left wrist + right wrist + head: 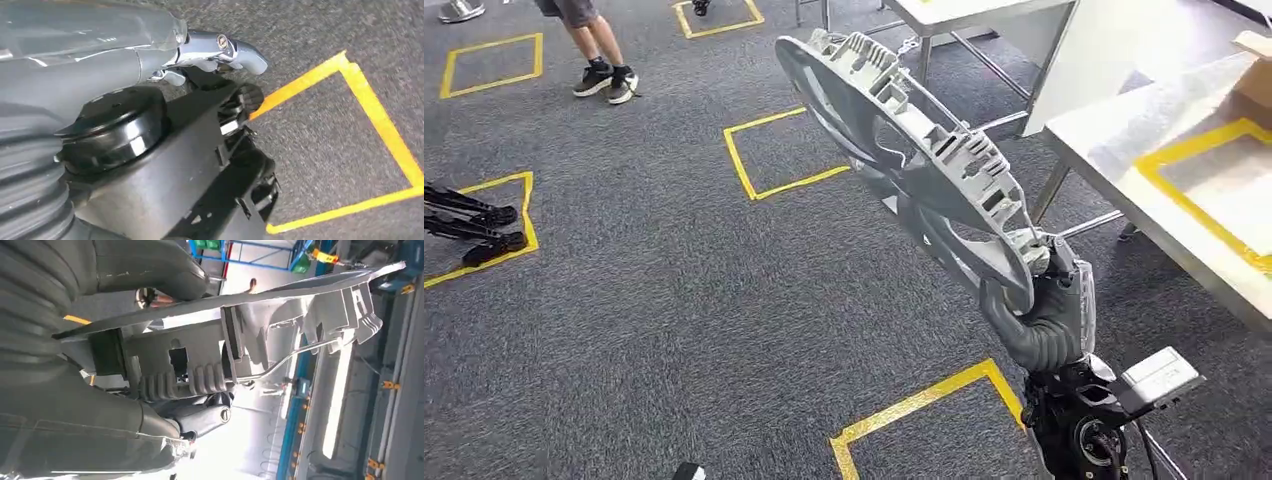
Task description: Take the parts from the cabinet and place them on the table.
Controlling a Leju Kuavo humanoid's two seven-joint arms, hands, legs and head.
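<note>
You are carrying the part (904,150), a long pale-grey moulded plastic piece with ribs and cut-outs, gripped at its near end by the right hand (1039,310), whose fingers are closing around the lower edge while the rest of the part is reaching up and away to the far left, well above the carpet (674,300). The surface (1154,190) with its yellow taped rectangle is lying to the right, near but not yet under the part. Your main risk is leverage: you are holding one end only, so the long free end is likely pulling on the grip, and any quick swing of the arm could make the part twist or slip out onto the floor. In the right wrist view a thin wire clip (280,365) is standing off the part's ribbed side; it could be catching on the surface edge as you bring the piece over. Swinging right, the far tip may also be sweeping toward the white panel (1064,60) beyond the surface. The left hand (215,50) is hanging low over the carpet beside a yellow tape square (380,125), holding a black moulded plastic part, fingers seemingly curled in, so it is offering no support.
</note>
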